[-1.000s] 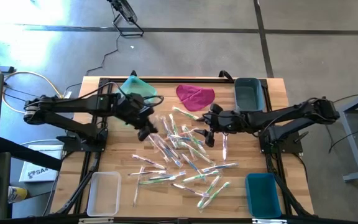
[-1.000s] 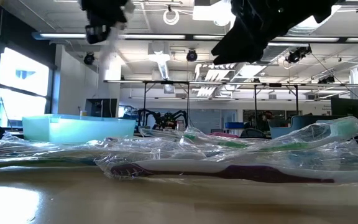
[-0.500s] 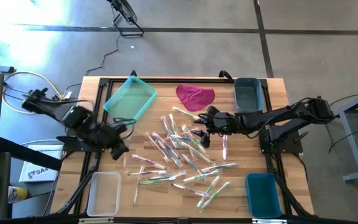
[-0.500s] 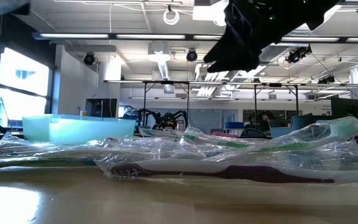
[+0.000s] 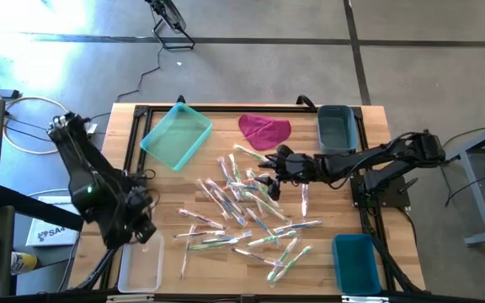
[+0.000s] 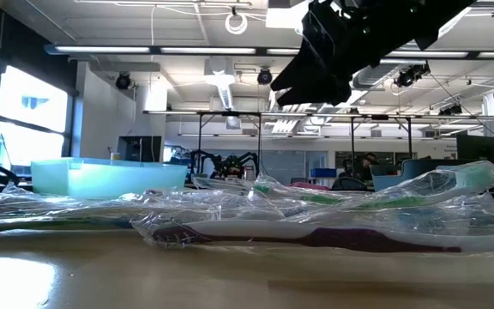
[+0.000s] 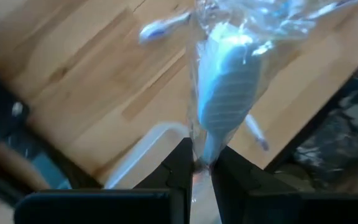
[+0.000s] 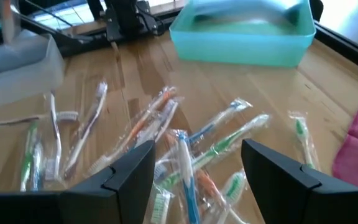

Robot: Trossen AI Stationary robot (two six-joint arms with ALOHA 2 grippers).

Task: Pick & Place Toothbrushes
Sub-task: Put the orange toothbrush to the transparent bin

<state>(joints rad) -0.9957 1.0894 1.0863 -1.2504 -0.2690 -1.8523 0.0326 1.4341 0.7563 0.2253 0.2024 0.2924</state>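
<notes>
The left pincer hangs over the tabletop's front left corner, high up near the back edge of the clear tray there, its fingers pressed on a wrapped toothbrush with a pale blue-white handle that sticks out past the fingertips. The right pincer hovers over the middle of the tabletop, about half open and holding nothing, its fingers poised above the pile of toothbrushes scattered across the centre toward the front edge. A light teal tray sits near the back left, a magenta cloth at the back centre, a dark teal bin at the back right and a blue bin at the front right corner.
</notes>
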